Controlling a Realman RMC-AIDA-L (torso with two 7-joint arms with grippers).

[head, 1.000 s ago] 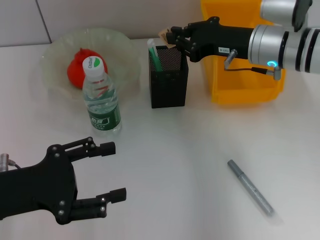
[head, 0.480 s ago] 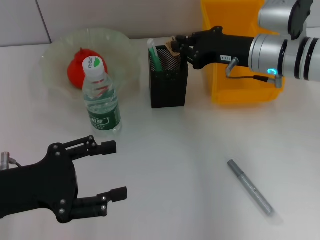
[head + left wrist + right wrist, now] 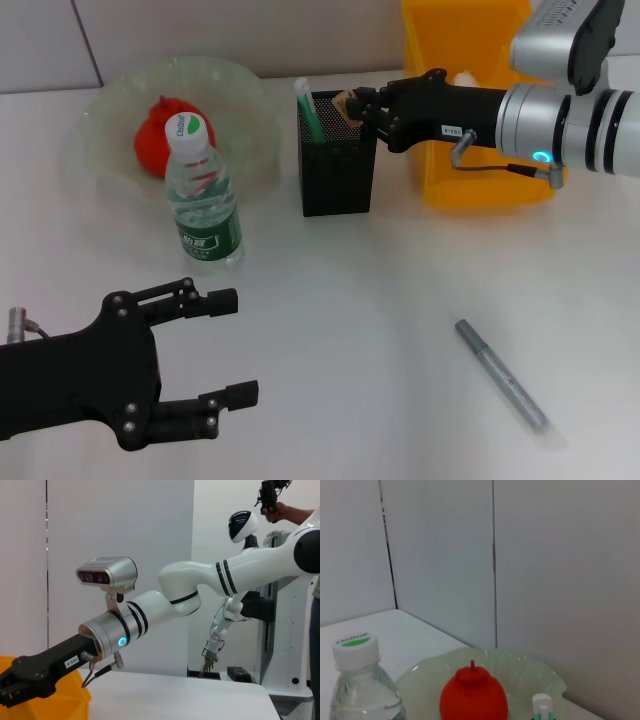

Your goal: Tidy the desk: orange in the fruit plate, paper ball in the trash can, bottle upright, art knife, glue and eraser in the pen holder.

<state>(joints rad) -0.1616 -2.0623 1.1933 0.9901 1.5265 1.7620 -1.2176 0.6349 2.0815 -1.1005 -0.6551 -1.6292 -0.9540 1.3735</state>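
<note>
Eraser (image 3: 347, 101) pinched in right jaws (image 3: 352, 106) over pen holder (image 3: 338, 168); left jaws (image 3: 228, 345) spread

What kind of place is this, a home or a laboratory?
Probably a robotics laboratory: a white test table set with a pen holder and a trash can, bare wall panels, and a second white robot standing behind.

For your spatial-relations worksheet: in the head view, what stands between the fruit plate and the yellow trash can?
The black mesh pen holder stands on the table between the fruit plate and the trash can, as the head view shows.
</note>
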